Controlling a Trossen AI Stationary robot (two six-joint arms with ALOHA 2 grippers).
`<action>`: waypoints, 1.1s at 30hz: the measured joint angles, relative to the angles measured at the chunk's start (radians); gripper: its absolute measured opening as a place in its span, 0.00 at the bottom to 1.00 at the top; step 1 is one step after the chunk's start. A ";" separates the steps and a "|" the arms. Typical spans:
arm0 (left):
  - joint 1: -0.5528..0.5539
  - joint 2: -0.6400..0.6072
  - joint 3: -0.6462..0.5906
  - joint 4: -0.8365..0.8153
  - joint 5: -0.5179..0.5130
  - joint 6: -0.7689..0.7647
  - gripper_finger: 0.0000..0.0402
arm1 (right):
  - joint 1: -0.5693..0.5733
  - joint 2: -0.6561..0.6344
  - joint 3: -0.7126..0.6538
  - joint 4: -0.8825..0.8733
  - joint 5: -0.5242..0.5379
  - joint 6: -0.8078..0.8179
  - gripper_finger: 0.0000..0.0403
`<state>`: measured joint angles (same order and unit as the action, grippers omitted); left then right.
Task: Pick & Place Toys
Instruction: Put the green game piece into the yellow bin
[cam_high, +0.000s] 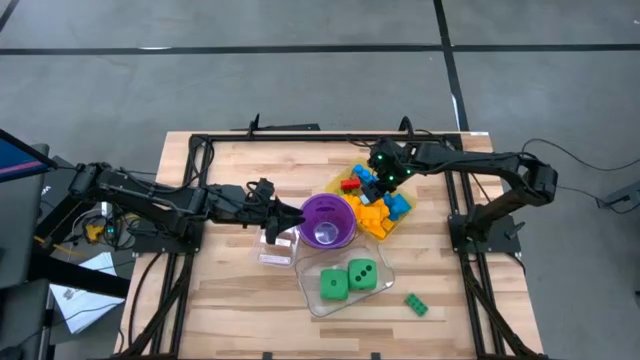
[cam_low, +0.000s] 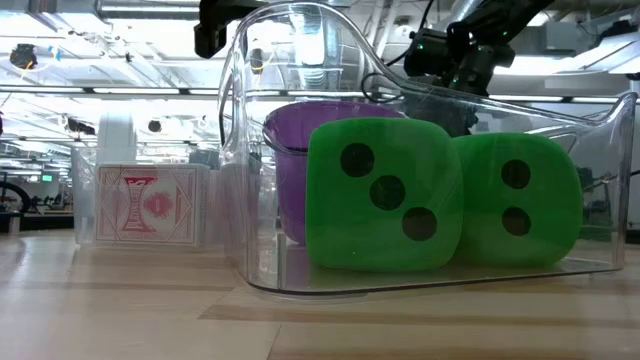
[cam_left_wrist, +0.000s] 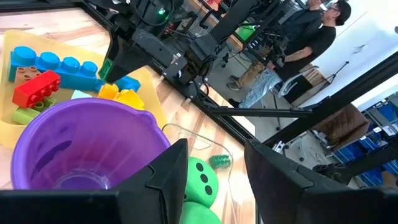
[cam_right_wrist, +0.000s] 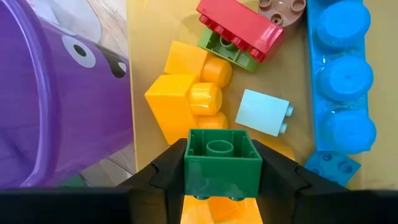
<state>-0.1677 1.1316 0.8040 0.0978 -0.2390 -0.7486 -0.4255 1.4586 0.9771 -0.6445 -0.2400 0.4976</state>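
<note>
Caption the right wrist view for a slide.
Right gripper fingers clamp a small green plastic brick above the yellow translucent tray of loose bricks, beside the purple round cup.

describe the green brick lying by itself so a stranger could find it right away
Start at the clear tub holding two green dice near the table's front edge. Just right of it, on bare wood, lies the small green brick, the only toy outside any container.

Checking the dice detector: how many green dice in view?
2. Both sit side by side in the clear tub: left die, right die. None seem hidden.
</note>
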 joint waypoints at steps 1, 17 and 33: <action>0.000 0.000 0.000 0.000 0.000 0.000 0.38 | 0.000 0.000 0.000 0.000 -0.001 0.000 0.35; 0.000 0.000 0.000 0.000 0.000 0.000 0.38 | 0.000 0.000 0.000 0.000 -0.002 0.019 0.55; 0.000 0.000 0.000 -0.003 0.000 0.009 0.38 | 0.019 -0.170 0.001 -0.132 0.020 0.072 0.58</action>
<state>-0.1677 1.1320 0.8040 0.0945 -0.2390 -0.7401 -0.4061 1.2885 0.9779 -0.7761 -0.2203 0.5701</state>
